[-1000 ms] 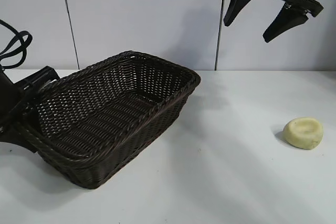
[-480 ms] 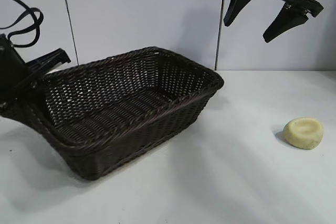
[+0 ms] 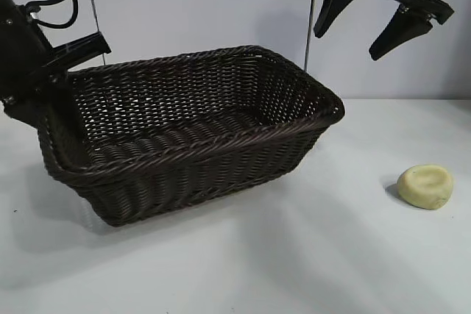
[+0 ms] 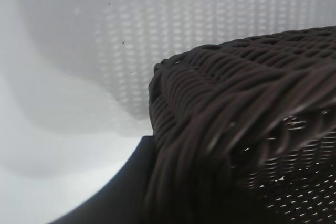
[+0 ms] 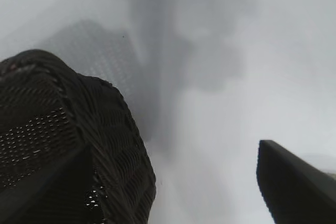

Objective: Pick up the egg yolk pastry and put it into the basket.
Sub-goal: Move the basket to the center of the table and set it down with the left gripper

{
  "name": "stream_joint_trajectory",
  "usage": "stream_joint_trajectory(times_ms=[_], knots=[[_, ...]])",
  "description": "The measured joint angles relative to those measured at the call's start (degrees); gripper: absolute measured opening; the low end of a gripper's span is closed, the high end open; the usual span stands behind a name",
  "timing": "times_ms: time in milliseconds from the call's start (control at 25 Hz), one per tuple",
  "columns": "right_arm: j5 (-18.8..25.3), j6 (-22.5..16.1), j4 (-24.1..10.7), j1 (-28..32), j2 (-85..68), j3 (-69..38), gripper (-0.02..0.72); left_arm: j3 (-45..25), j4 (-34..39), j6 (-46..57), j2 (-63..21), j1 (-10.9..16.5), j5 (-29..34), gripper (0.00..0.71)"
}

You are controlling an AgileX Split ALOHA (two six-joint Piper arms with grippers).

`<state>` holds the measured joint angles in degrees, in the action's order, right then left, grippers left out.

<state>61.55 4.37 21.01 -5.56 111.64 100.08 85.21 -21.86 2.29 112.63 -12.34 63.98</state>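
L gripper [image 3: 55,86] is clamped on the rim at the left end of the basket [image 3: 199,134], which sits flat on the white table [image 3: 309,255] w/ its far right corner toward the middle (the wrist view shows only braided rim pressed against one dark finger). R gripper [image 3: 364,34] hangs high at upper right, fingers spread wide w/ nothing between them. The egg yolk pastry [image 3: 425,186] lies on the table at right, well apart from the basket.
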Motion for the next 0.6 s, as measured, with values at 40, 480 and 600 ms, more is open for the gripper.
stream_joint_trajectory(times_ms=[40, 480, 600], knots=[[0.0, 0.0, 0.0, 0.0, 0.0, 0.0, 0.611, 1.8, 0.1, -1.4, 1.2, 0.0, 1.5, 0.111], [0.0, 0.0, 0.0, 0.0, 0.0, 0.0, 0.611, 15.1, -0.7, -7.6, 8.7, 0.0, 5.0, 0.111], [0.0, 0.0, 0.0, 0.0, 0.0, 0.0, 0.611, 15.4, -1.0, -8.4, 9.6, -0.1, 5.2, 0.111]])
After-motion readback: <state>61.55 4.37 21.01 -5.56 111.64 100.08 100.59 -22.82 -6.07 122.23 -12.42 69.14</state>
